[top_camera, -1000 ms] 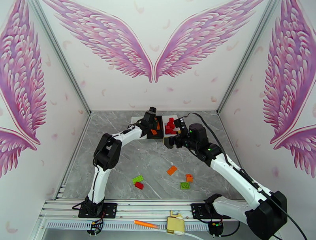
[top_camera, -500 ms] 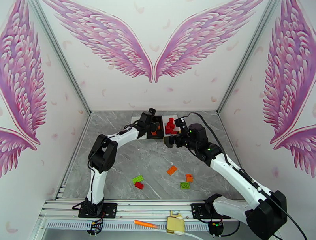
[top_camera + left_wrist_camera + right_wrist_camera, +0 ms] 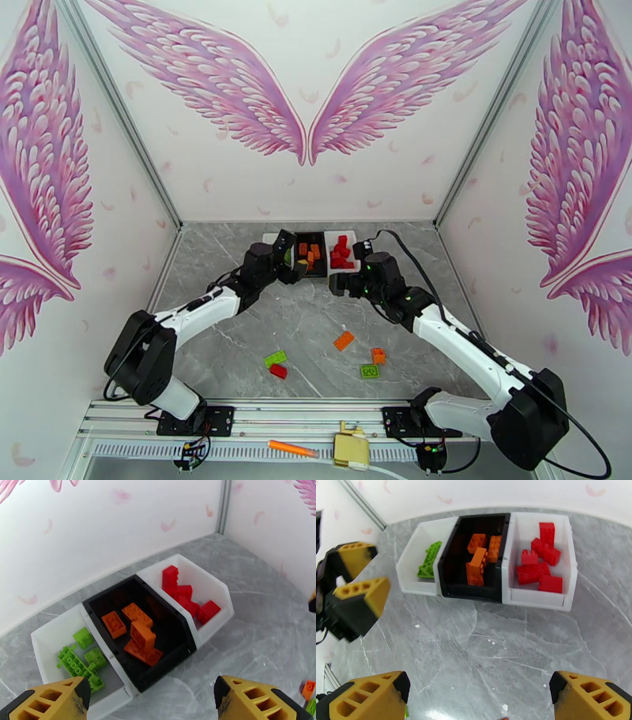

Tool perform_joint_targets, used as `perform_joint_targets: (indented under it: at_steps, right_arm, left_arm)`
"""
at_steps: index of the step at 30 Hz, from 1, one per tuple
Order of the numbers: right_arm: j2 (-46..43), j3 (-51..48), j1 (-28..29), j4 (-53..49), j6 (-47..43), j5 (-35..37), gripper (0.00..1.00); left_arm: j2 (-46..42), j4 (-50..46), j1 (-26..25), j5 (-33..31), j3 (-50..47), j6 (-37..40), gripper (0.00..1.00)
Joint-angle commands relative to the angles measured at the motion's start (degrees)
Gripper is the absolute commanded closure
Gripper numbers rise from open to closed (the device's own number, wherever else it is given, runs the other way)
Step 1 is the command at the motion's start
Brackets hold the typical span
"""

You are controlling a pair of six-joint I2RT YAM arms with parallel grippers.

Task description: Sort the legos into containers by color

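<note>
Left, right jaws spread, empty; 5 legos [image 3: 343, 340] loose on table [image 3: 308, 316].

- Your left arm [image 3: 197, 312] lies low and stretched out, its black elbow folded down by the near-left base and the white forearm running diagonally toward the far middle.
- Left gripper [image 3: 287, 259] points away from the bases. From its wrist camera the yellow fingers [image 3: 59, 701] sit wide apart with nothing between them.
- Your right arm [image 3: 458, 339] climbs from the near-right base and reaches diagonally far-left, with the wrist bent at the end.
- Right gripper [image 3: 338, 283] is spread wide too, with nothing pinched.
- The two grippers are near each other but not touching.
</note>
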Motion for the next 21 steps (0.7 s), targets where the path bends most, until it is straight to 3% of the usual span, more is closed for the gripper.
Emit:
perform_joint_targets:
  at_steps: [1,4,15,17,21]
  right_arm:
    - [1.89,-2.08,2.44,-5.53,6.04,5.19,0.01]
    - [3.10,-2.30,5.15,-9.17,9.07,8.40,0.01]
    - [10.95,-1.91,17.31,-16.88,35.65,13.98,0.01]
    - [13.31,-1.19,18.12,-18.62,39.91,13.10,0.01]
    - [17.05,0.14,18.36,-21.70,46.25,12.18,0.04]
  left_arm:
    - [-6.36,2.83,-0.93,4.95,-5.82,2.49,0.07]
    - [-11.99,2.89,-2.17,6.08,-10.84,3.67,0.01]
    - [-28.41,-8.37,-7.01,11.65,-20.36,9.37,0.01]
    - [-30.21,-9.95,-7.39,15.85,-21.58,12.68,0.01]
    - [-32.40,-9.96,-9.50,17.68,-23.25,15.13,0.01]
